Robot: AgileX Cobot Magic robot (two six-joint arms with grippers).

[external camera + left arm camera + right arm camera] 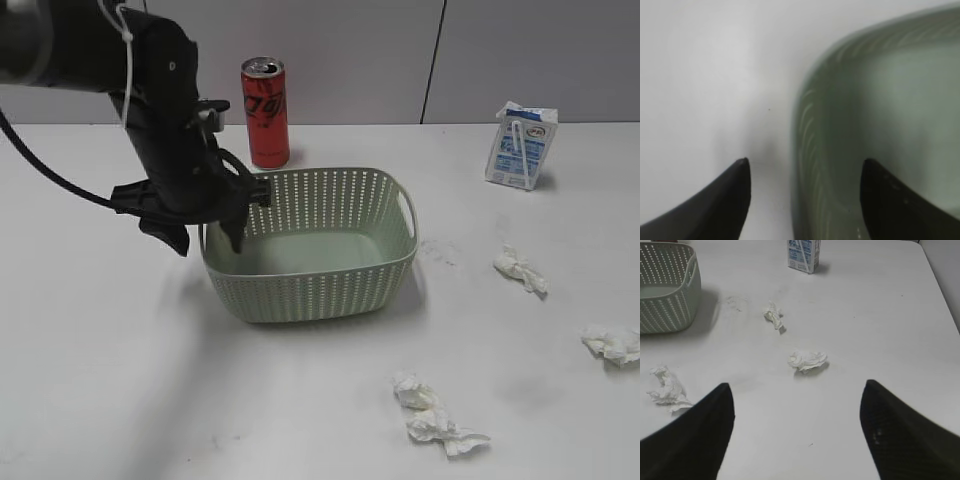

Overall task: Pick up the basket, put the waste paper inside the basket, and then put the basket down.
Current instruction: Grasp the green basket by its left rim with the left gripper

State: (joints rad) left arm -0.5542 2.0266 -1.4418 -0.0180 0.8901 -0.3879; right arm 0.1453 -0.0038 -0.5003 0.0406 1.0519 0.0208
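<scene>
Three wads of the waste paper (436, 415) are seen on the table (100, 400), all outside the basket (330, 290), so the first step, picking up the basket, is judged to be the one in hand.

The left gripper (802, 167) is held wide open and straddles the near short wall of the basket: in the left wrist view one finger is seen outside the wall, over bare table, and the other finger is seen inside, over the basket floor. The rim lies between them, nearer to the inner finger. No contact with the wall can be confirmed, because this view is blurred. In the exterior view the basket appears to rest flat on the table, with nothing in it.

The right gripper (797, 407) is also open and holds nothing. One wad (807, 360) lies just ahead of its fingers, a second (773, 315) further ahead, and a third (667, 388) to its left. The basket is well ahead and to the left.

For the next move, it is judged that the left fingers should be closed on the wall, firmly enough that the basket does not tilt out when it is lifted. A red can (265, 112) stands just behind the basket and a drink carton (523, 145) far to the right; neither is to be touched.
</scene>
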